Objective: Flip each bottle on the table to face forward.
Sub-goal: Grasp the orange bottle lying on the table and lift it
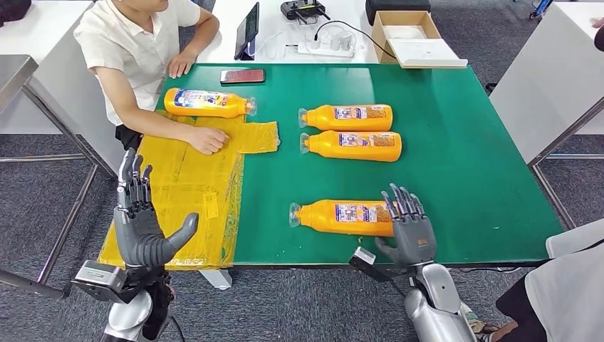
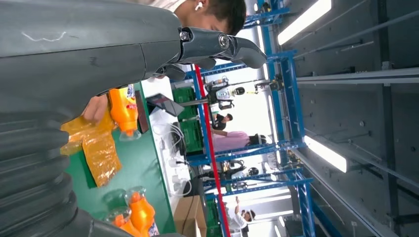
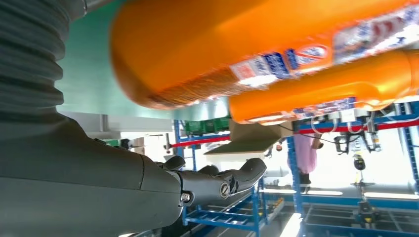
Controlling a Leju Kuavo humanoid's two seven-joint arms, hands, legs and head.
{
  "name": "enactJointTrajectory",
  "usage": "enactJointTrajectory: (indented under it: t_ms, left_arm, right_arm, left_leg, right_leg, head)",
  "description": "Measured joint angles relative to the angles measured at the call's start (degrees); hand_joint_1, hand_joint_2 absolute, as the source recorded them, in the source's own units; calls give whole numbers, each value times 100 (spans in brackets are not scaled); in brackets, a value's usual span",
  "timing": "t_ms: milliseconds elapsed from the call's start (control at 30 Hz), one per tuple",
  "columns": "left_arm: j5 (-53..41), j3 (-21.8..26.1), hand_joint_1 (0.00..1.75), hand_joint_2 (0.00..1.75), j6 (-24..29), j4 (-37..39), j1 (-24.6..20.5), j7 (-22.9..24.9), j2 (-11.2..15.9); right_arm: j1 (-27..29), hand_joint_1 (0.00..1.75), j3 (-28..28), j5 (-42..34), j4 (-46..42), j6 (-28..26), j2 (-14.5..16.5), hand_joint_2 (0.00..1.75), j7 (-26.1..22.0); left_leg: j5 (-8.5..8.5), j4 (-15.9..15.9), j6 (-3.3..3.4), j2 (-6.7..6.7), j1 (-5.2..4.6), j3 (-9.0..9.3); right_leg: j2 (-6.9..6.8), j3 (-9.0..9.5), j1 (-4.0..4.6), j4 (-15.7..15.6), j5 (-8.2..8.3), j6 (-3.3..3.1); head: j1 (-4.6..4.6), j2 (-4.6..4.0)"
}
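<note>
1. Head view puts my right hand (image 1: 407, 226) at the lower right of the frame, fingers spread and upright against the base end of the nearest bottle (image 1: 343, 216); it is released, grasping nothing that I can see, though whether the fingertips touch the plastic I cannot tell.
2. That bottle lies on its side on the green desk (image 1: 470, 142), cap toward the left of the frame, label showing; two more bottles (image 1: 350, 130) lie side by side above it at centre, and a fourth bottle (image 1: 208, 102) sits at upper left beside a person's hand (image 1: 206, 139) resting on yellow sheeting (image 1: 178, 192).
3. My left hand (image 1: 142, 224) is raised at the lower left, fingers apart and holding nothing.
4. To do this step well, I judge I should wrap the fingers round the body near the base rather than the slick label; close firmly before rolling.
5. Turn it about its long axis; keep it low to the desk, since a round bottle may roll off toward the near edge.
</note>
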Motion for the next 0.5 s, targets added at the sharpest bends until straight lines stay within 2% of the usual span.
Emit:
enactJointTrajectory:
  t_ms: [233,500]
  left_arm:
    - [137,-126,0,175,-124,122,-114,86,-13]
    - [155,-144,0,175,-159,200,-170,102,-23]
  right_arm:
    - [-543,0,528,-191,671,0,-97,175,181]
    - [-697,0,745,-233,996,1,-131,175,188]
  left_leg:
    - [0,1,0,0,0,3]
    - [0,1,0,-1,1,0]
  right_leg:
    - [0,0,1,0,1,0]
    - [0,0,1,1,0,0]
  head:
    - [-1,1]
    - [1,1]
